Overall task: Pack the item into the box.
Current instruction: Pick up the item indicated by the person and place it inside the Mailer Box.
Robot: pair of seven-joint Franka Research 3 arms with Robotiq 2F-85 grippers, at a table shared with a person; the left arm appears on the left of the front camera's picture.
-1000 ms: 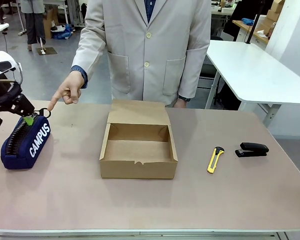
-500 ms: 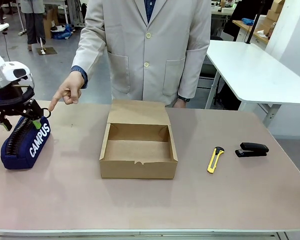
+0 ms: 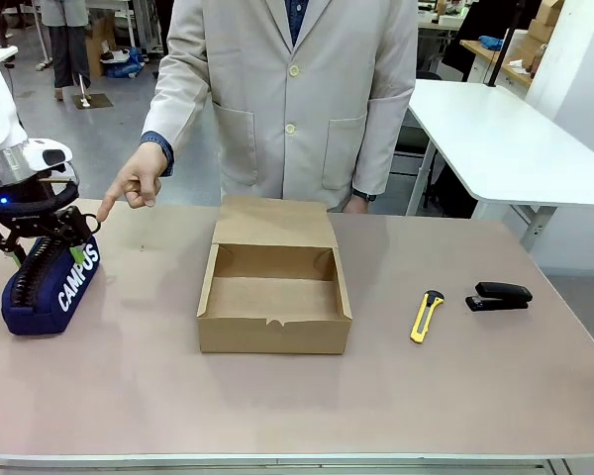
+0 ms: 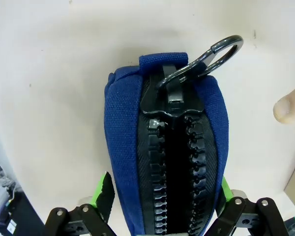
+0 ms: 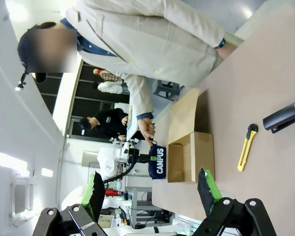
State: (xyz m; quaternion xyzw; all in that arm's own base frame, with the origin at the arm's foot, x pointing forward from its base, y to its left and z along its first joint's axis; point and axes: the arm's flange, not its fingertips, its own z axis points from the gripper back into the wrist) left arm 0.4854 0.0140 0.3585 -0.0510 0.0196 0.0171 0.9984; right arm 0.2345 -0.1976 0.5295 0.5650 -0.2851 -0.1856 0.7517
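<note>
Front camera sits on my side of the long pinkish-brown table (image 3: pixel 455 396) and faces across it at the person in the pale coat (image 3: pixel 297 99), wide enough to take in the whole tabletop. My left wrist camera is right down close, staring straight onto the zipper of the navy-blue fabric pouch (image 4: pixel 167 162). Right wrist camera hangs well back, rolled sideways, taking in the table's length. The pouch and the open brown cardboard box (image 3: pixel 273 336) show in both the front and right wrist views.

Navy pouch (image 3: pixel 49 292) with white lettering — plain brown box (image 3: pixel 274 336) — yellow knife (image 3: pixel 426 317).
</note>
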